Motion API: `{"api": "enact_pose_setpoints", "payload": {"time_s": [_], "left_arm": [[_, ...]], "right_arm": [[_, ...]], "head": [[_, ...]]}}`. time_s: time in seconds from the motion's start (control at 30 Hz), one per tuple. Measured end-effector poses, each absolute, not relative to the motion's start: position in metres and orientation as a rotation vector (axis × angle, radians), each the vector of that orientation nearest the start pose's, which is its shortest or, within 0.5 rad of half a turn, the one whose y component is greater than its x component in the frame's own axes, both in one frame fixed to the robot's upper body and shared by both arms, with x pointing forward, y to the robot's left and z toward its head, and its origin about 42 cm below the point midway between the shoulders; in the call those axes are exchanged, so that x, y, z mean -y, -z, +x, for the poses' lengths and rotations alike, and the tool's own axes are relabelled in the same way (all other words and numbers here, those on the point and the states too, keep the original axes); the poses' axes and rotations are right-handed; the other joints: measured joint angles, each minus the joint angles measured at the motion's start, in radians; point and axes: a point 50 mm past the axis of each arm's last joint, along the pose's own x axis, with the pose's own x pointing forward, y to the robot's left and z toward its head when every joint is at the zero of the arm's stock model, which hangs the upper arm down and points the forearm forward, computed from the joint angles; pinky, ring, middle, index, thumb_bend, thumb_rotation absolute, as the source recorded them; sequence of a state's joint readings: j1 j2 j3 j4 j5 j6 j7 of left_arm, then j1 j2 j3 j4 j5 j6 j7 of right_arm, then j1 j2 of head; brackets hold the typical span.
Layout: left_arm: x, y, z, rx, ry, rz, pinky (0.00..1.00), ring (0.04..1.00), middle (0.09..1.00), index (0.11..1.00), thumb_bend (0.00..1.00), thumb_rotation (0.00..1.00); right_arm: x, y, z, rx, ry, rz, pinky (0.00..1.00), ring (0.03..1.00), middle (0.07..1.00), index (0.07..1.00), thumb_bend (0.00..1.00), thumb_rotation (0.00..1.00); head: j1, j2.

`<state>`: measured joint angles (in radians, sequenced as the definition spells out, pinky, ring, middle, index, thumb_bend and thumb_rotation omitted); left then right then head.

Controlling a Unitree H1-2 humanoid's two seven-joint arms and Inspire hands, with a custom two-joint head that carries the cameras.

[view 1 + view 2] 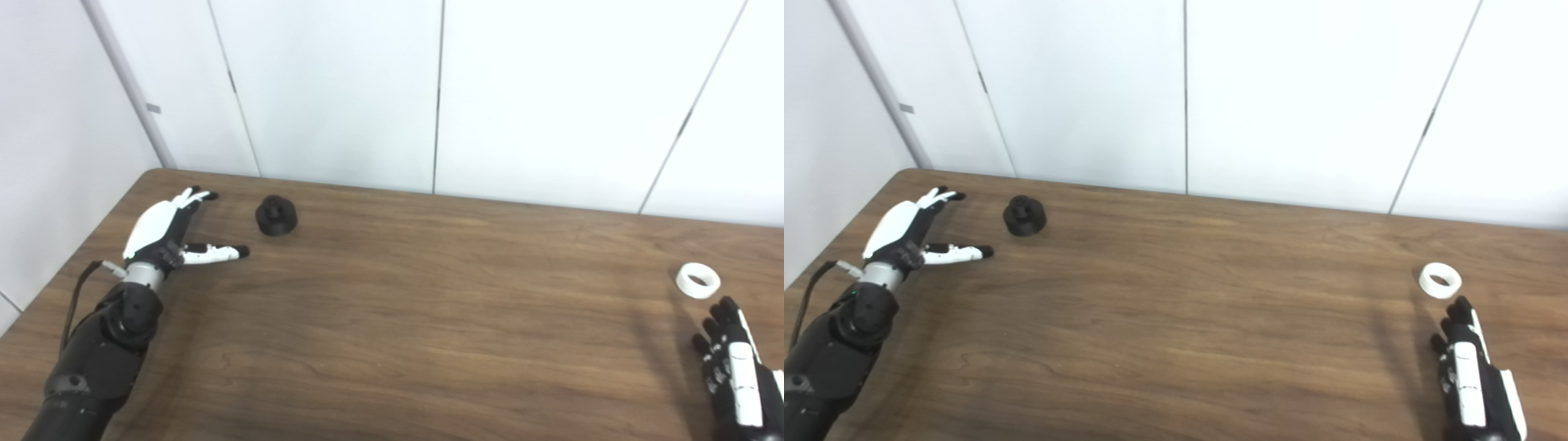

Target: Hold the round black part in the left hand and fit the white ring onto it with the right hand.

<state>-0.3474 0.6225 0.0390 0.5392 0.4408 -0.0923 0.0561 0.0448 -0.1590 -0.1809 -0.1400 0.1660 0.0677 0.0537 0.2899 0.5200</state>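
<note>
The round black part [277, 215] sits untouched at the far left of the tabletop [404, 318], just right of the left hand [160, 228], which is spread and empty. The white ring [697, 280] lies far right, just beyond the empty, open-fingered right hand [732, 361]. Nothing grasped yet; everything remains.

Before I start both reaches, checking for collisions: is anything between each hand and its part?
Nothing visible. Bare wooden table lies between the left hand and the round black part, and between the right hand and the white ring.
</note>
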Motion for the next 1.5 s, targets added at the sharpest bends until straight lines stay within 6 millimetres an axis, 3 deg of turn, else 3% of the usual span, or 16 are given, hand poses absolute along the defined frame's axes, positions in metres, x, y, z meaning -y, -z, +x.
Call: {"api": "enact_pose_setpoints", "payload": {"time_s": [0.17, 0.5, 0.7, 1.13, 1.5], "left_arm": [[-0.468, -0.153, 0.387, -0.149, -0.144, 1.039, 1.0, 1.0, 1.0, 0.861, 1.0, 0.44], [-0.47, -0.152, 0.404, -0.183, -0.104, 1.11, 1.0, 1.0, 0.988, 0.859, 1.0, 0.47], [-0.467, -0.148, 0.414, -0.179, -0.089, 1.127, 1.0, 1.0, 0.991, 0.858, 1.0, 0.46], [-0.462, -0.148, 0.426, -0.177, -0.068, 1.178, 1.0, 1.0, 0.983, 0.856, 1.0, 0.49], [-0.456, -0.147, 0.433, -0.18, -0.059, 1.179, 1.0, 1.0, 0.977, 0.846, 1.0, 0.46]], "right_arm": [[0.307, -0.136, 0.263, 0.059, 0.111, -0.004, 1.0, 1.0, 1.0, 1.0, 0.27, 0.95], [0.309, -0.145, 0.26, 0.077, 0.106, -0.015, 1.0, 1.0, 1.0, 1.0, 0.2, 0.99], [0.316, -0.148, 0.257, 0.056, 0.149, -0.041, 0.95, 0.949, 0.959, 0.964, 0.27, 0.87], [0.324, -0.152, 0.251, 0.054, 0.17, -0.031, 0.83, 0.899, 0.913, 0.897, 0.37, 0.78], [0.325, -0.156, 0.25, 0.062, 0.164, -0.049, 0.77, 0.862, 0.886, 0.871, 0.44, 0.75]], "head": [[0.006, -0.002], [0.054, -0.005], [0.086, -0.012], [0.121, -0.015], [0.083, 0.008]]}}
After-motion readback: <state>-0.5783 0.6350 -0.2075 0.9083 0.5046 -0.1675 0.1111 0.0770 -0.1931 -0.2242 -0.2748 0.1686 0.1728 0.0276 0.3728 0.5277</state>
